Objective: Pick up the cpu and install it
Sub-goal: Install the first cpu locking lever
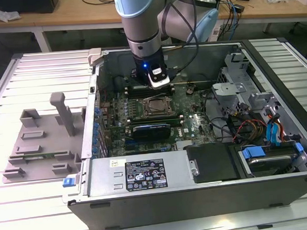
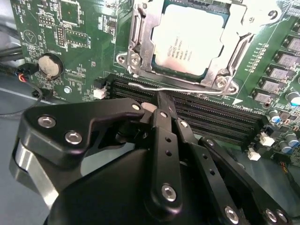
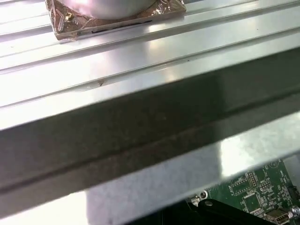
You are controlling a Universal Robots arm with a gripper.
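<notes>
Grey ribbed table [image 1: 30, 81]: slatted metal surface carrying the whole set-up; bare slats run past the case on both sides.

Computer case [image 1: 201, 188]: lies on its side with the side panel off, so the board faces upward and the arm can reach straight down into it.

Grey parts fixture [image 1: 39, 141]: sits on the table at the exterior view's left, well apart from the board; its recesses look made to present components for pick-up. Judged a staging jig.

Robot arm [image 1: 141, 16]: descends vertically into the case, wrist over the far part of the board, just beyond the socket in the exterior view.

Motherboard [image 1: 196, 125]: green, flat on the case floor. Dark memory slots [image 2: 206, 115] run between the socket and the claw in the second wrist view.

Socket frame [image 2: 136, 47]: metal retention frame surrounds the chip on the board; a thin wire lever [image 2: 187, 88] lies along its near edge.

Gripper [image 2: 161, 101]: black linkage fingers drawn together to a narrow point with nothing between them; the tip hangs over the memory slots, just beside the socket's lever edge. Whether it touches the lever cannot be told.

Cpu [image 2: 190, 40]: silvery top with dark green border, lying flat and square inside the socket frame, not in the claw. Judged already seated; whether the frame is latched down over it is uncertain.

Coin cell [image 2: 50, 65]: round silver battery on the board, near the socket, untouched.
</notes>
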